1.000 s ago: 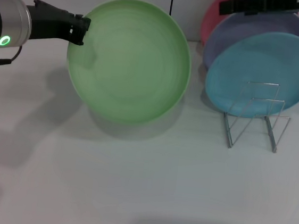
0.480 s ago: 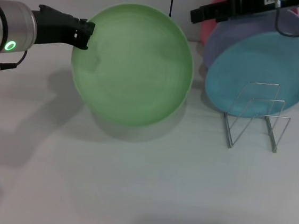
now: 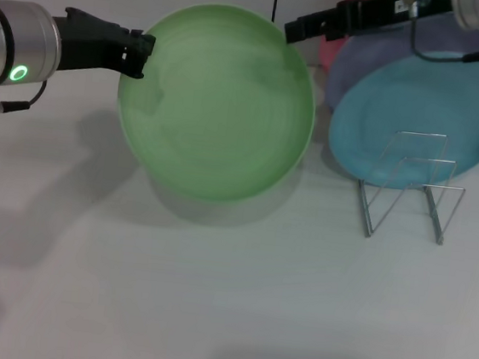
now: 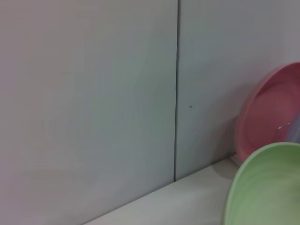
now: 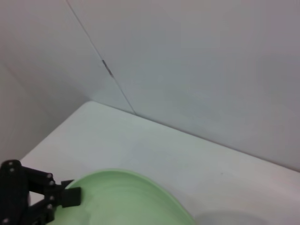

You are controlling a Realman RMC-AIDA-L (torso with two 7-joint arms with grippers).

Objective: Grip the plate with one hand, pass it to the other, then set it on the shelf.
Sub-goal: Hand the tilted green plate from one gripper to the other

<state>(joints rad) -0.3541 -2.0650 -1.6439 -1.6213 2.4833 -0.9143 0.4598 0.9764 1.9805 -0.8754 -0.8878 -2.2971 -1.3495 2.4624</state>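
Observation:
The light green plate point(image 3: 218, 100) hangs tilted above the table, its face toward me. My left gripper point(image 3: 135, 53), black on a silver wrist with a green ring light, is shut on the plate's upper left rim. My right gripper point(image 3: 293, 29) reaches in from the upper right, its tip at the plate's upper right rim; I cannot tell whether it touches. The right wrist view shows the plate point(image 5: 126, 201) from above with the left gripper point(image 5: 63, 197) on its edge. The plate's rim point(image 4: 262, 187) also shows in the left wrist view. The wire shelf point(image 3: 409, 193) stands on the table at the right.
A light blue plate point(image 3: 417, 117) leans in the back of the shelf, with a lavender plate point(image 3: 380, 61) and a pink plate point(image 3: 336, 31) behind it. A white wall point(image 4: 93, 93) runs close behind. The shelf's front wire loops hold nothing.
My right arm has come in leftward along the back, from over the lavender plate to the green plate's upper right rim. The left gripper and plate have shifted slightly right.

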